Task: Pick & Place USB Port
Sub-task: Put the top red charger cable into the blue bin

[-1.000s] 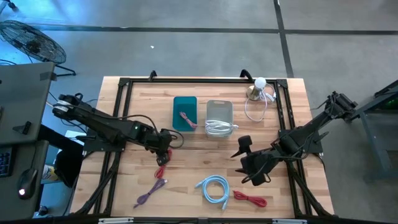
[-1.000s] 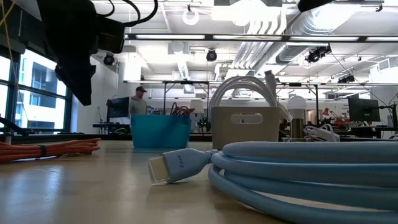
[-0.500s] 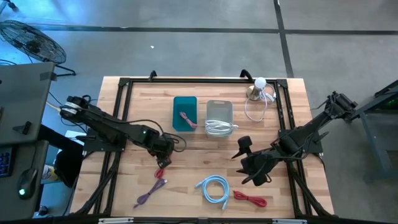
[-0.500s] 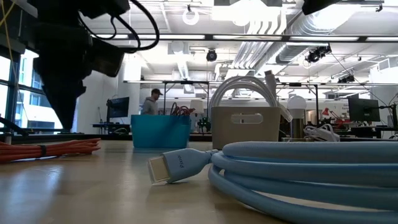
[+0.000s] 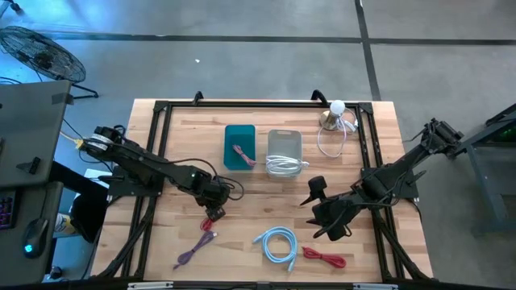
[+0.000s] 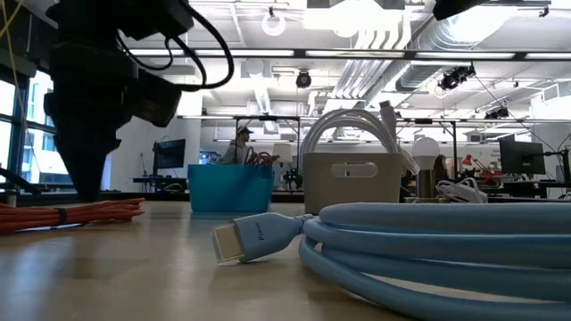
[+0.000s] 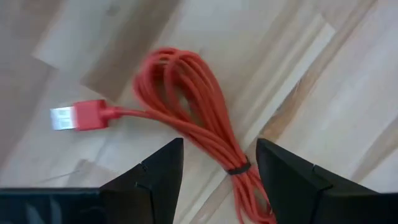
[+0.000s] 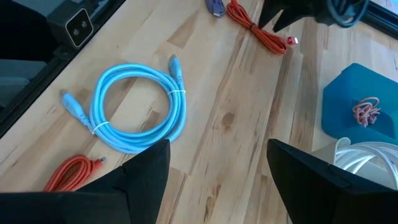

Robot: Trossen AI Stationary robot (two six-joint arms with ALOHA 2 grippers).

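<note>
Currently, step in hand: the left arm looks set to take the red USB cable [image 7: 205,118] off the desk [image 5: 266,211].
Left end effector [image 7: 219,163]: open, its two dark fingers [image 7: 155,171] standing either side of the bundle near the black tie [image 7: 238,168] in the left wrist view, apparently not yet closed on it; whether the tips touch the wood cannot be told.
Red USB cable: coiled and tied, lying flat on the desk, its plug [image 7: 78,116] pointing away from the coil; in the high view it shows just under the left end effector, well short of the teal bin [image 5: 239,147].
Teal bin: holds a small pink cable [image 5: 243,153]; just beside it stands the clear bin [image 5: 284,145] with a white cable [image 5: 282,167].
Right end effector [image 8: 219,163]: open and empty, waiting above the desk on the far side of the light blue cable [image 8: 134,106] from the red USB cable.
Other cables: a purple one [image 5: 193,248] lies near the red USB cable; a second red one [image 5: 324,258] lies beside the light blue coil.
Risk: closing off-centre may catch only some loops, so the coil could sag or slip out on the lift.
Risk: the loose plug may drag on the desk or snag the teal bin's rim.
Risk: pressing too low could jam the fingertips into the wood.
</note>
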